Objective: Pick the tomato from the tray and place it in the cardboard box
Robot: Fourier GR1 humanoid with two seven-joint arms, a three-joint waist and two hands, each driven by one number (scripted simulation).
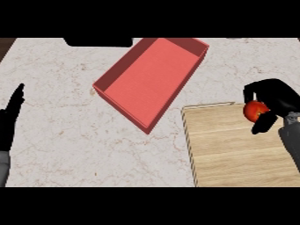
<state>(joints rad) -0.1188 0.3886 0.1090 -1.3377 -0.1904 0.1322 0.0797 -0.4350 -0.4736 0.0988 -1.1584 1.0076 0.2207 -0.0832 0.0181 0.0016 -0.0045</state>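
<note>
A red tomato (253, 110) sits in my right hand (277, 99), whose black fingers and thumb curl round it above the far part of the wooden tray (236, 154) at the right. The box (153, 79), red inside and out with low walls, lies at an angle in the middle of the marble counter, to the left of the hand. My left hand (4, 123) rests open at the left edge, fingers straight and pointing up, holding nothing.
A dark object (99, 41) sits at the counter's far edge, left of the box. Dark wood borders the counter at both far corners. Bare marble (67, 132) lies between my left hand and the box.
</note>
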